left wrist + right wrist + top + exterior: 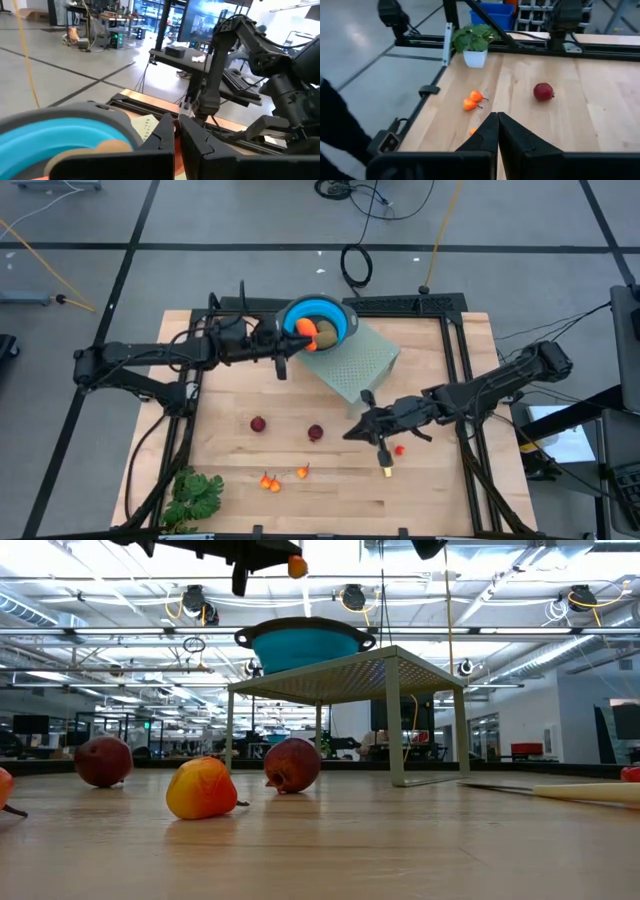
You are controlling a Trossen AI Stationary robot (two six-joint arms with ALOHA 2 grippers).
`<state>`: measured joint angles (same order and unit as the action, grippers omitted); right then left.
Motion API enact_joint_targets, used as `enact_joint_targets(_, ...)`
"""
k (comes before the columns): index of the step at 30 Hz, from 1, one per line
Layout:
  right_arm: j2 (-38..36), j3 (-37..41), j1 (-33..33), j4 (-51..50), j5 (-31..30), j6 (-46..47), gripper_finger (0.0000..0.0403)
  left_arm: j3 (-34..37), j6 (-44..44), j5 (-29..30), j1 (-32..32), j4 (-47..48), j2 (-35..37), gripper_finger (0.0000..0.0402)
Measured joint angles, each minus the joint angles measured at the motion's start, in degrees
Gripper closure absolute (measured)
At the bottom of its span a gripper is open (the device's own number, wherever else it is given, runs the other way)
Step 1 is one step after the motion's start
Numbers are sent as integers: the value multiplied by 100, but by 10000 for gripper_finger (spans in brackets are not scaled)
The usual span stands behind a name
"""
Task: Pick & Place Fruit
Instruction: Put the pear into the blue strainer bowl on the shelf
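Note:
A blue bowl (335,315) with a grey rim stands on a grey-green perforated stand (360,360) at the table's far middle. An olive-brown oval (326,334) lies in it. My left gripper (296,332) reaches level from the left over the bowl, shut on an orange-red piece (297,567). Two dark red balls (258,424) (316,432) and small orange bits (268,481) (302,472) rest on the wood. My right gripper (349,433) hangs shut with nothing in it above the table's middle, beside the right ball. My left gripper pinches the orange-red piece between its two fingers; only a sliver of orange (175,131) shows between them in the wrist view. The fingers come level from the table's left. The piece is lifted clear above the bowl's rim (300,632).
A yellow-handled knife (385,465) lies under my right arm, with a small red bit (399,449) next to it. A leafy green bunch (195,495) sits at the near left corner. Black frame rails run along the table's edges.

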<state>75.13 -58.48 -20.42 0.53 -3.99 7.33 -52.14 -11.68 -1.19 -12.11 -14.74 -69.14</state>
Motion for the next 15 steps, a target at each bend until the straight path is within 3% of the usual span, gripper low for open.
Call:
enact_joint_targets(5,-330,310,4,182,276,-17,402,0,0,-158,-214,9,-1,401)
enact_joint_targets(15,-1554,1870,6,1523,96,271,403,-31,1,-313,-522,87,-1,401)
